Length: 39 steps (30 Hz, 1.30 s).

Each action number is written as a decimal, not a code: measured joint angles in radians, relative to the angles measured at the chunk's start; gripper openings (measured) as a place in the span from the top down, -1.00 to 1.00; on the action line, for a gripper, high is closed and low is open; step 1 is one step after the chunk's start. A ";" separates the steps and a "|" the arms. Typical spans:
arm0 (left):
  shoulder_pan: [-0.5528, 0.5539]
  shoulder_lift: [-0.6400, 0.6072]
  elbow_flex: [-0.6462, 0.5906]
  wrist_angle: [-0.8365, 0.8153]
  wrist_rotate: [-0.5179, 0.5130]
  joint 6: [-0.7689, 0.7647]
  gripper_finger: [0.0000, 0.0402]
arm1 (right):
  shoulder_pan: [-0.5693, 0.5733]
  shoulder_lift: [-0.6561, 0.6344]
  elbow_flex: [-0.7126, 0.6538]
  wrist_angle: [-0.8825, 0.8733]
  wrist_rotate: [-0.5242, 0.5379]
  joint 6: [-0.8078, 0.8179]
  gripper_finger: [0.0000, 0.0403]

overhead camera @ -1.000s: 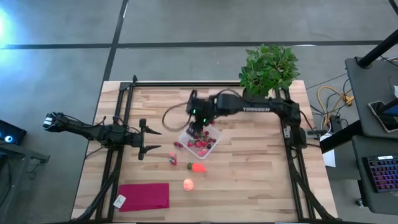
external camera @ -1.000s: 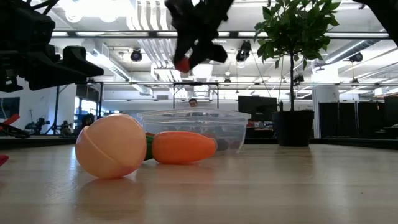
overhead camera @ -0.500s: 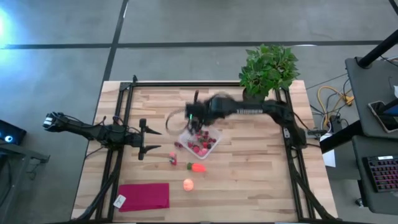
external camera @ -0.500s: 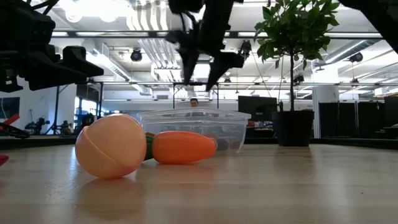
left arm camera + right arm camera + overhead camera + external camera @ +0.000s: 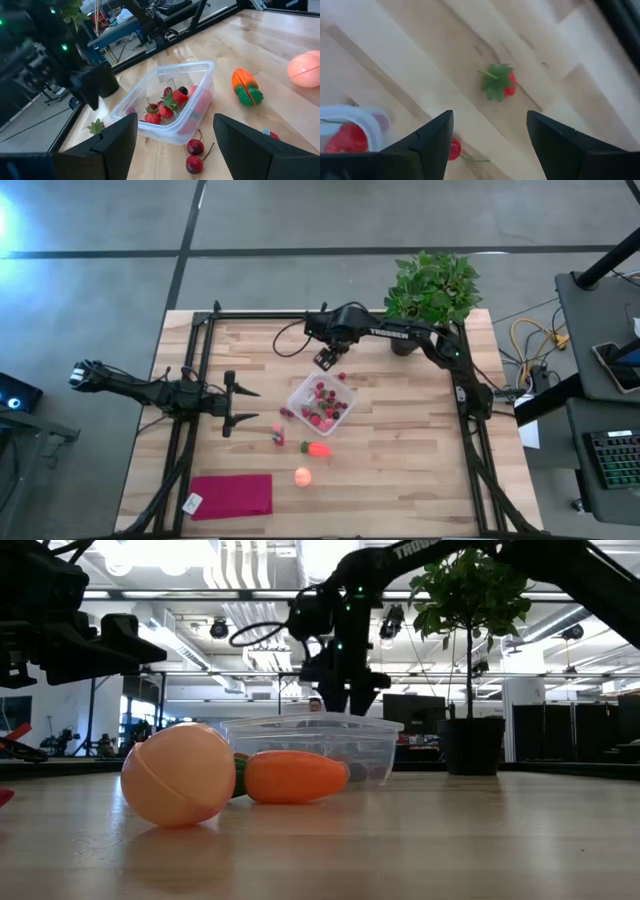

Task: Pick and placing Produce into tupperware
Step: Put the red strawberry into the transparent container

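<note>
The clear tupperware point(image 5: 321, 403) point(image 5: 170, 107) point(image 5: 310, 745) stands mid-table with several red berries point(image 5: 167, 107) inside. My right gripper point(image 5: 326, 360) point(image 5: 487, 145) point(image 5: 345, 690) hovers open just beyond its far side, above a loose strawberry with a green top point(image 5: 498, 83) and a cherry point(image 5: 453, 148) on the wood. The carrot piece point(image 5: 318, 448) point(image 5: 290, 777) and the pale orange fruit point(image 5: 302, 475) point(image 5: 178, 775) lie nearer the table's near edge. Two cherries point(image 5: 192, 155) lie by the container's wall. My left gripper point(image 5: 243, 405) point(image 5: 172, 145) waits open to the left.
A potted plant point(image 5: 432, 290) stands at the far right corner. A magenta cloth point(image 5: 232, 494) with a white tag point(image 5: 193, 503) lies at the near left. More loose berries point(image 5: 277, 434) sit left of the carrot. Bare wood lies right of the container.
My right gripper held a red berry above the tupperware, opened and let it go over the container. It then drew back toward the table's far edge and sank lower. The left arm kept still.
</note>
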 joint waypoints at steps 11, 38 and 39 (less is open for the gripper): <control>0.000 0.000 0.000 0.000 0.000 0.000 -0.23 | -0.069 0.101 0.009 0.004 -0.081 -0.099 -0.22; 0.000 0.000 0.000 0.000 0.000 0.000 -0.23 | -0.050 0.106 0.002 0.050 0.068 -0.002 -0.11; 0.000 0.000 0.000 0.000 0.000 0.000 -0.23 | -0.052 0.106 0.002 0.051 0.057 0.006 -0.10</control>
